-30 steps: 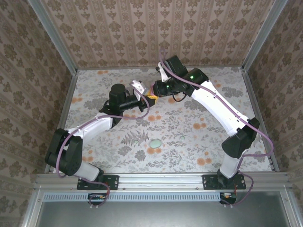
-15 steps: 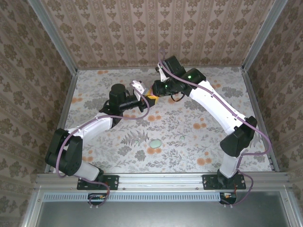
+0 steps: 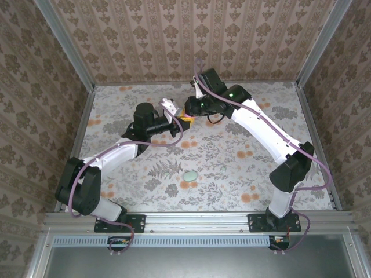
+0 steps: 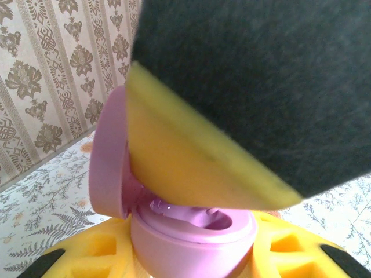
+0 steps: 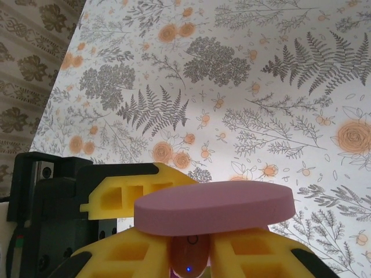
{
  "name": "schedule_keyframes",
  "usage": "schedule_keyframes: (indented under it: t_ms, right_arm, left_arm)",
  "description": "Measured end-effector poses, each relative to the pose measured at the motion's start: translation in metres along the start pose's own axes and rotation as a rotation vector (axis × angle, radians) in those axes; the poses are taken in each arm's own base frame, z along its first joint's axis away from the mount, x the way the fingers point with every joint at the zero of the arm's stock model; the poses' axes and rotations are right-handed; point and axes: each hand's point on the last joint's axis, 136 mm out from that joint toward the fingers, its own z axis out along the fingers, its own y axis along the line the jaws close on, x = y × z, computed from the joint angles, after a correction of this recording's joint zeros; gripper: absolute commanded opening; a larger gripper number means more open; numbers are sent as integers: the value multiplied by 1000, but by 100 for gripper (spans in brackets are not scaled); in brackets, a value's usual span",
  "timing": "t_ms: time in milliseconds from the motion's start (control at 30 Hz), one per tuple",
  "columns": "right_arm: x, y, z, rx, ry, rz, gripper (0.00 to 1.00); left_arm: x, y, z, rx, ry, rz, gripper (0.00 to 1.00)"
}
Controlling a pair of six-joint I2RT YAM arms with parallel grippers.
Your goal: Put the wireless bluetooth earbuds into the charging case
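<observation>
**Left gripper (image 4: 194, 258) clamped the open pink case (image 4: 191, 234); right gripper (image 5: 188, 252) pinched the pinkish earbud (image 5: 188, 265) beside its lid**

At the far left, the left wall (image 3: 35, 75) closed off the table (image 3: 110, 110). A strip of flowered tabletop lay free between that wall and the left arm. The left gripper reached toward the middle of the table's far half. Its yellow fingers gripped the lower shell of the pink case, one on each side. The lid (image 4: 107, 162) stood raised on the left in the left wrist view, and the hollow of the shell faced up.

One yellow finger (image 4: 191, 156) of the right gripper leaned over that hollow, close against the lid's inner face. Whether it touched the lid could not be told. The right gripper came in from the right, closed on the pinkish earbud. The earbud sat between the fingertips with a small blue light showing. In the right wrist view the lid lay edge-on across those fingertips, just in front of the earbud, and the left gripper stood just to the left.

A mint case (image 3: 190, 175) lay alone on the near part of the table, well apart from both grippers. The back wall (image 3: 174, 40) rose not far behind the grippers. Right of the right arm, tabletop ran free up to the right wall (image 3: 342, 87).
</observation>
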Motion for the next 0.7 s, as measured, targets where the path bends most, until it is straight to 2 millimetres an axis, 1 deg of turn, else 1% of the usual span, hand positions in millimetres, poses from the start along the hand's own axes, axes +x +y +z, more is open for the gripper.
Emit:
schedule_keyframes:
  t_ms: [333, 700]
  right_arm:
    - [-2, 1, 1, -17, -27, 31, 23]
    - [-4, 3, -1, -26, -39, 28, 28]
  left_arm:
    - [-3, 4, 0, -19, -12, -25, 33]
    - [-8, 5, 0, -24, -32, -31, 33]
